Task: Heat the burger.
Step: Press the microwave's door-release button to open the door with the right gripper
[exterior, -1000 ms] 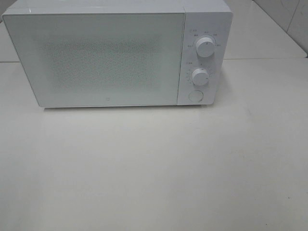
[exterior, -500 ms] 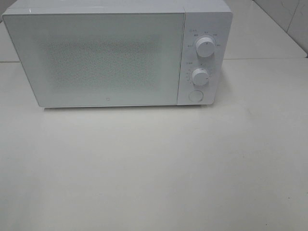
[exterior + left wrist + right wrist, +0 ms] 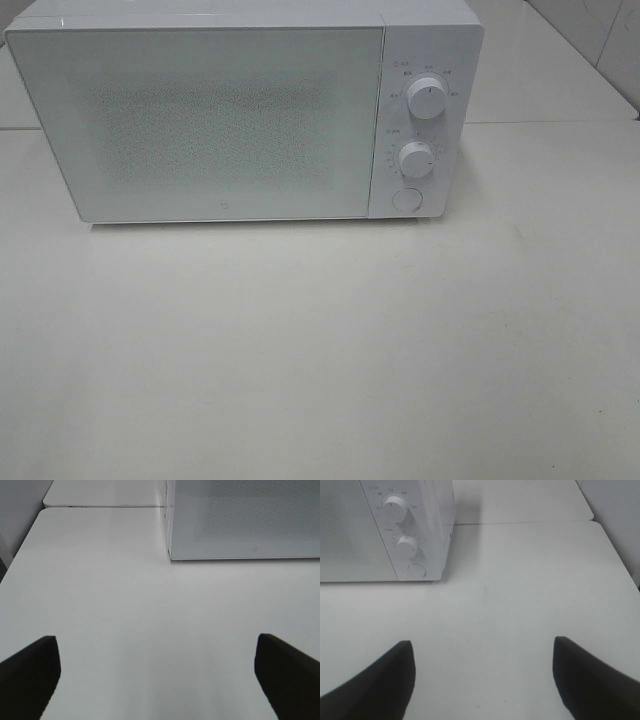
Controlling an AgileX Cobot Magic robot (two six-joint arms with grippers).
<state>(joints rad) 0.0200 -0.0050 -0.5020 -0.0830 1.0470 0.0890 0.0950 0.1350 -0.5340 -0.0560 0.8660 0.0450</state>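
Your left gripper (image 3: 159,677) stands with jaws spread wide, its dark fingers (image 3: 30,675) well apart and empty. Your right gripper (image 3: 482,680) also has its jaws parted, somewhat narrower, its fingers (image 3: 592,682) gripping nothing

Items counted on the tabletop (image 3: 320,350): one white microwave (image 3: 200,120). Its panel carries two dials, an upper dial (image 3: 427,100) and a lower dial (image 3: 415,159), and one round button (image 3: 405,199).

White, smooth surfaces
Microwave (image 3: 245,115) at twelve o'clock: glossy white plastic, dotted glassy door (image 3: 200,150); table (image 3: 320,350) smooth, faintly sheened white.
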